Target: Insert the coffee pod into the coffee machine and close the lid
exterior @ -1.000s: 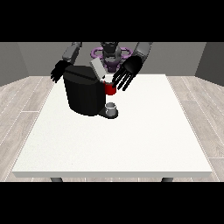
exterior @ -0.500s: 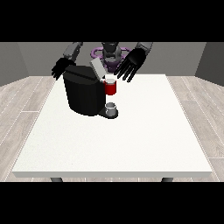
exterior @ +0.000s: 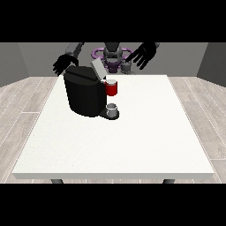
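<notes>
Since the earlier frames, the hand at the view's right had lifted away from the front of the coffee machine and drawn back toward the robot's shoulder, so that it hung above the far edge of the tabletop, well apart from the machine. Its fingers were spread and straight, holding nothing. The hand at the view's left was just behind the machine's top far corner, about where it had been before, its fingers also splayed and released, with nothing in them.

Below and toward the camera from the right-side hand, the machine's lid stood tilted up, a pale flap rising from the black body. A red thing at the machine sat at the front of the brew head, just beneath that lid. Under it, a small grey cup stood on the machine's base.

The coffee pod was the red thing at the brew head. A small grey thing sat near the robot's torso, beside the right-side hand; what it was could not be told.
</notes>
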Robot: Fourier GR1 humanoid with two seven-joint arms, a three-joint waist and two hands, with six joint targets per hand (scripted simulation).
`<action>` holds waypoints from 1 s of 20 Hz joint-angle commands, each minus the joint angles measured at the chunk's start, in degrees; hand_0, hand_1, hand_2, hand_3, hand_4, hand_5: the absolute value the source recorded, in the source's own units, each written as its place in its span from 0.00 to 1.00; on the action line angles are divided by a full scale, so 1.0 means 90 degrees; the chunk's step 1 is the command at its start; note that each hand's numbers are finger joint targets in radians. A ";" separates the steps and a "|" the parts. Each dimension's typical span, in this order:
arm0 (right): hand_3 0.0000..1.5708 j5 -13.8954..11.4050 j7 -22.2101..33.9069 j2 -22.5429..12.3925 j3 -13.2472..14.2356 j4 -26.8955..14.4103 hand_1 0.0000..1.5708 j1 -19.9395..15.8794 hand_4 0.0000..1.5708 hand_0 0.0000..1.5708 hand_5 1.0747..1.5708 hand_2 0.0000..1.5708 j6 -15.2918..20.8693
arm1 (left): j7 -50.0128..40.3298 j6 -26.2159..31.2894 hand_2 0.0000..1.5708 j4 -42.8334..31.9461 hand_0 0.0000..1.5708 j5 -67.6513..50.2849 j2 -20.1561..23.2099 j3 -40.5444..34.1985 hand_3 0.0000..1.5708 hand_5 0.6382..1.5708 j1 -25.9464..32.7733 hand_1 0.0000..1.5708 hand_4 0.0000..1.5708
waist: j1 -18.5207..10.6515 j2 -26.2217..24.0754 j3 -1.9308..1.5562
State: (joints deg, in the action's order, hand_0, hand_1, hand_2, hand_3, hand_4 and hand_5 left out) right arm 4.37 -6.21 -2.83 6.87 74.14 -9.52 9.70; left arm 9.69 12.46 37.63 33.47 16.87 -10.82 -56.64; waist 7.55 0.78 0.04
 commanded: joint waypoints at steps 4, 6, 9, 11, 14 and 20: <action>0.00 -0.0091 0.0070 -0.0189 0.0004 0.0091 0.00 0.0611 0.31 0.00 1.00 0.00 -0.0067 | 0.0379 -0.0161 0.00 0.0077 0.00 -0.1201 -0.1247 -0.0762 0.00 1.00 0.1275 0.00 0.00 | -0.0572 -0.1182 0.0001; 0.00 -0.0123 -0.0010 -0.0442 0.0072 0.0029 0.00 0.0686 0.23 0.00 1.00 0.00 -0.0233 | 0.0283 0.0070 0.00 0.0209 0.00 -0.1253 -0.1218 -0.0697 0.00 1.00 0.1460 0.00 0.00 | -0.0901 -0.1476 -0.0004; 0.00 0.0019 0.0105 -0.0612 0.0039 0.0276 0.00 0.0675 0.22 0.00 1.00 0.00 -0.0569 | 0.0559 0.0222 0.00 0.0257 0.00 -0.1557 -0.1226 -0.0886 0.00 1.00 0.2021 0.00 0.12 | -0.1035 -0.1578 -0.0003; 0.00 -0.0014 0.0774 -0.0511 -0.0321 0.0807 0.00 0.0302 0.18 0.00 1.00 0.00 -0.0604 | 0.0412 0.0263 0.00 0.0131 0.00 -0.1876 -0.1063 -0.1251 0.00 1.00 0.2062 0.00 0.14 | -0.0849 -0.1631 0.0004; 0.00 0.0088 0.1160 -0.0894 -0.0138 0.0903 0.00 0.0036 0.00 0.00 1.00 0.00 -0.0783 | 0.0305 0.0246 0.00 0.0297 0.00 -0.1865 -0.1538 -0.1009 0.00 1.00 0.2460 0.00 0.00 | -0.1206 -0.2021 -0.0001; 0.00 0.0159 0.0756 -0.0787 -0.0311 0.1032 0.00 -0.0217 0.00 0.00 1.00 0.00 -0.1115 | 0.0489 0.0526 0.00 0.0905 0.00 -0.2337 -0.1431 -0.1076 0.00 1.00 0.2751 0.00 0.00 | -0.1416 -0.1401 -0.0005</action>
State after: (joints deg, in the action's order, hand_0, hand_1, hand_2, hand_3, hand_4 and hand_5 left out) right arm 5.43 0.98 -9.70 4.52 82.87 -9.52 1.14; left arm 13.46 15.49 42.95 14.80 3.93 -20.30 -33.73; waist -3.46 -13.73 0.02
